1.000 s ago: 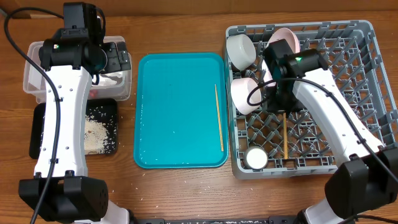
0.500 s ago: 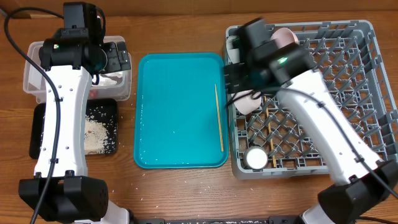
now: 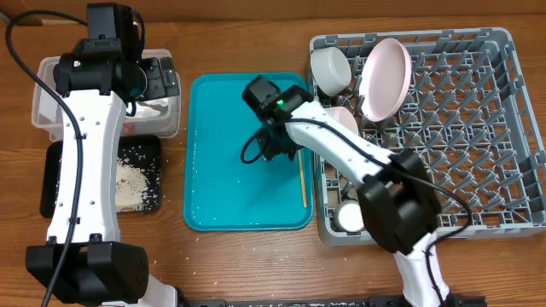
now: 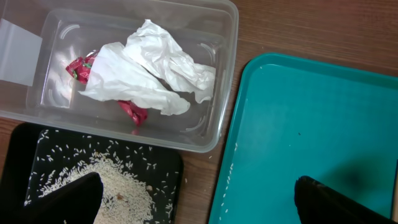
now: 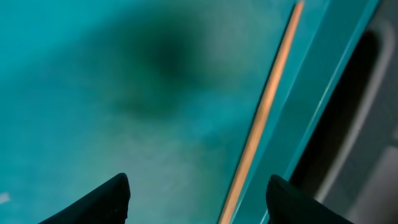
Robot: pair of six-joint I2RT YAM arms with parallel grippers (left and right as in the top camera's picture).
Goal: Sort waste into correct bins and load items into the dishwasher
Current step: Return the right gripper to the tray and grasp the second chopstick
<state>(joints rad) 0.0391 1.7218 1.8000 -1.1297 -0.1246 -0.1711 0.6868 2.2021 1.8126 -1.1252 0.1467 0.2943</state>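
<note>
1. Teal tray [image 5: 93, 93] lies right under the right gripper [image 5: 199, 202], whose fingers are spread and hold nothing.
2. Just beside it, a chopstick [image 5: 264, 112] lies near the tray's edge.
3. Past that, the rack [image 3: 478, 170] holds a plate [image 3: 384, 78] and a cup [image 3: 351, 217].
4. The left gripper [image 4: 199, 202] is spread wide too. Rice [image 4: 112, 180] sits below it in the black tray [image 4: 161, 168], and a napkin [image 4: 146, 74] lies ahead in the tub [image 4: 224, 37].
</note>
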